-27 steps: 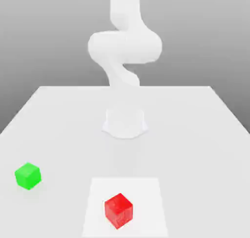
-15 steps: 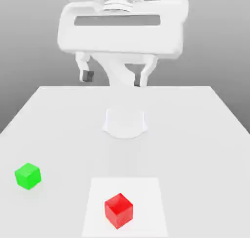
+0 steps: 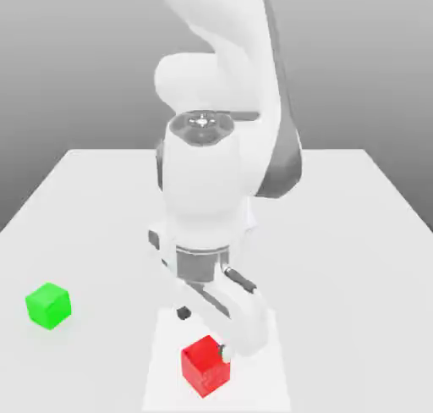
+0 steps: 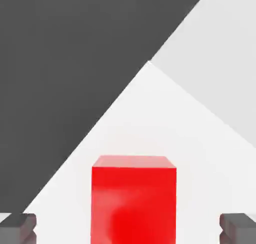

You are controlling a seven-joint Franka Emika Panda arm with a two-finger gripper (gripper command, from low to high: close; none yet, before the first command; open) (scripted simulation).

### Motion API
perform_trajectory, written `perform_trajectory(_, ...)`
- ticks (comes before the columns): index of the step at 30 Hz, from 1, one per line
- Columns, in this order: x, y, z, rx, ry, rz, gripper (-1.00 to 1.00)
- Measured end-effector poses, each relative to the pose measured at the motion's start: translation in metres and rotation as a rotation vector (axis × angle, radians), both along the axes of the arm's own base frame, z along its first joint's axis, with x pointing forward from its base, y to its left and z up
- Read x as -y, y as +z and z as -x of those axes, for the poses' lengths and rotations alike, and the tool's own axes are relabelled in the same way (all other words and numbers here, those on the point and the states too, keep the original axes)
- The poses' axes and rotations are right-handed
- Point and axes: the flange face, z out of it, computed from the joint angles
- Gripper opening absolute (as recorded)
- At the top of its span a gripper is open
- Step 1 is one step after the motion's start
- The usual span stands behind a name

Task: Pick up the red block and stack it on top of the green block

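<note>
The claw [image 3: 204,333] was open, its two fingers standing wide apart, with nothing gripped between them. The hand view showed a dark grey fingertip [image 4: 17,228] on one side of the red block [image 4: 133,205] and its partner on the other, with a strip of white between each fingertip and the block. The block's sides ran squarely in line with the claw, and its broad bright face lay midway between the fingertips. In the exterior view, one fingertip overlapped the upper corner of the red block on the exterior view's right, while the other appeared just beyond the block, towards the robot's base. How far down the fingertips reached beside the block could not be told. Above the claw, the white hand [image 3: 228,314] was turned at an angle, and the arm [image 3: 203,183] rose over it, white with dark grey joints. The red block sat on a bright white square [image 3: 165,386], turned so that a corner edge faced the camera. The square lay on the pale counter [image 3: 101,225], and in the hand view one of its corners met the edge of a dark grey area [image 4: 65,73]. Well apart, towards the exterior view's left, the green block [image 3: 48,305] rested on the counter, its top bare.
</note>
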Motion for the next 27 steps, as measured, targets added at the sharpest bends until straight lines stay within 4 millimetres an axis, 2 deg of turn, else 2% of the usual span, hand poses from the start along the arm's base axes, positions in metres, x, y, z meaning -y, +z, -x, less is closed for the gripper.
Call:
perform_trajectory(1,0.0,-0.012,0.001,-0.001,-0.001,0.0,0.0)
perform_trajectory(2,0.0,-0.023,0.002,-0.003,0.0,0.001,-1.0)
perform_trajectory(9,0.0,-0.024,0.001,-0.001,-0.001,0.0,-1.0)
perform_trajectory(14,0.0,0.027,0.001,-0.001,-0.001,0.001,-1.0)
perform_trajectory(16,0.022,0.038,0.005,-0.002,-0.074,0.002,-1.0)
perform_trajectory(20,0.088,0.048,0.021,-0.004,-0.298,0.004,-1.0)
perform_trajectory(23,0.142,0.054,0.043,-0.004,-0.485,0.004,-1.0)
perform_trajectory(27,0.202,0.062,0.078,-0.004,-0.72,0.003,-1.0)
